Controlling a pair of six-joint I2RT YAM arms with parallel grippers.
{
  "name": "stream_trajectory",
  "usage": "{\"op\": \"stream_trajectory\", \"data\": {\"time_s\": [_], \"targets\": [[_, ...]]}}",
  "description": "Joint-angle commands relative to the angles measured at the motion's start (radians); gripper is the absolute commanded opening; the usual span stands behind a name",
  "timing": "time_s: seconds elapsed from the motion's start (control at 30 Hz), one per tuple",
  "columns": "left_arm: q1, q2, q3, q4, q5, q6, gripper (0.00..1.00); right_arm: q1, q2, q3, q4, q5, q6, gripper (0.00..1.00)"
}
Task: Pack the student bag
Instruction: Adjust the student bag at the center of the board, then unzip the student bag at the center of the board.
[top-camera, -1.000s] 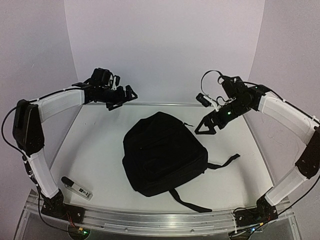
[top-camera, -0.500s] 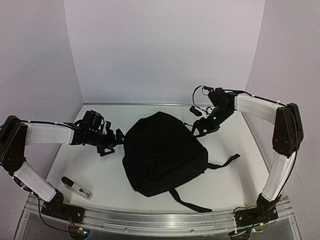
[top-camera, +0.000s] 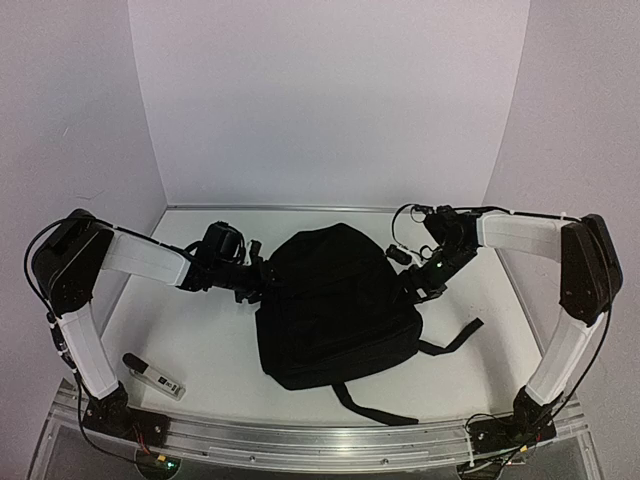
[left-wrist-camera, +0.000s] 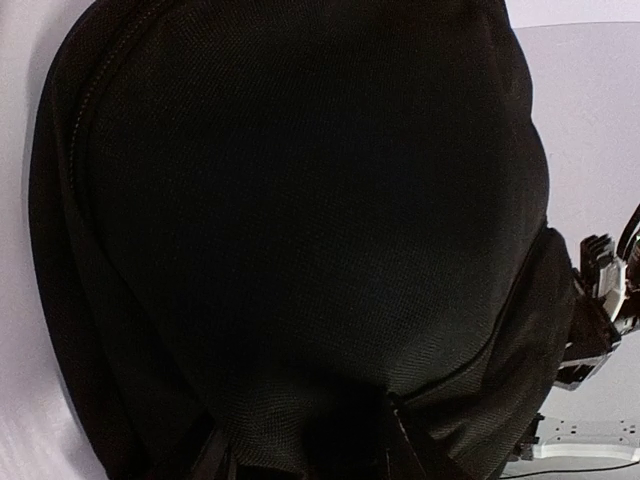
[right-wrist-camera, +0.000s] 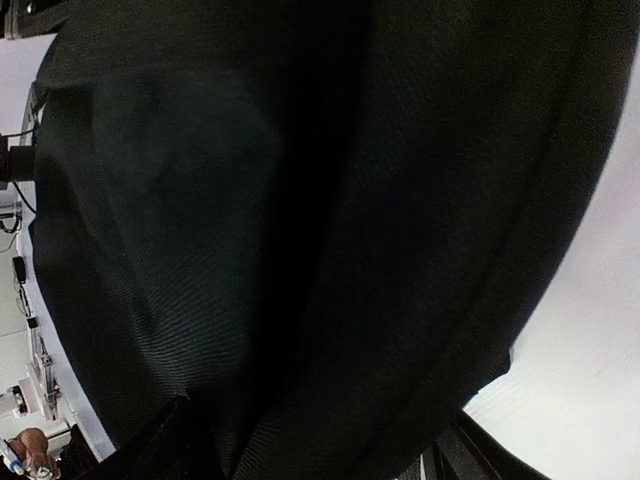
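The student bag (top-camera: 335, 305), a large soft black backpack, lies in the middle of the white table and bulges upward. At its left side my left gripper (top-camera: 262, 282) is pressed in. In the left wrist view the bag (left-wrist-camera: 300, 200) fills the frame, and a fold of its fabric is bunched between the left gripper (left-wrist-camera: 305, 460) fingers. My right gripper (top-camera: 415, 283) is against the bag's right upper edge. Black fabric (right-wrist-camera: 300, 250) fills the right wrist view too, and the right gripper (right-wrist-camera: 315, 455) has its fingers wide apart around it.
A small black-and-white stick-shaped object (top-camera: 152, 375) lies near the front left corner. Two bag straps trail out, one to the right (top-camera: 452, 335) and one toward the front (top-camera: 375, 405). White walls enclose the table on three sides.
Both arms came down from above the table to the bag's sides. The left fingers closed on its fabric. The bag has shifted slightly to the right and bulged up between the grippers.
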Motion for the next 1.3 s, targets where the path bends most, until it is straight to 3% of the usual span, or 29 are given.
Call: {"op": "stream_trajectory", "data": {"time_s": [0.0,0.23,0.43,0.97,1.27], "targets": [[-0.032,0.041,0.071,0.168,0.075,-0.043,0.39,0.008,-0.126,-0.037,-0.032,0.013,-0.008,0.75],[-0.032,0.036,0.065,0.176,0.054,-0.046,0.32,0.026,-0.211,0.095,-0.053,0.258,-0.014,0.81],[-0.033,0.018,0.046,0.18,0.026,-0.056,0.28,0.149,-0.198,0.244,-0.052,0.416,-0.01,0.83],[-0.033,0.015,0.022,0.21,0.029,-0.11,0.18,0.499,0.138,0.564,-0.037,0.531,0.068,0.72],[-0.032,-0.004,-0.002,0.221,0.022,-0.117,0.12,0.595,0.278,0.663,-0.044,0.611,0.1,0.71]]}}
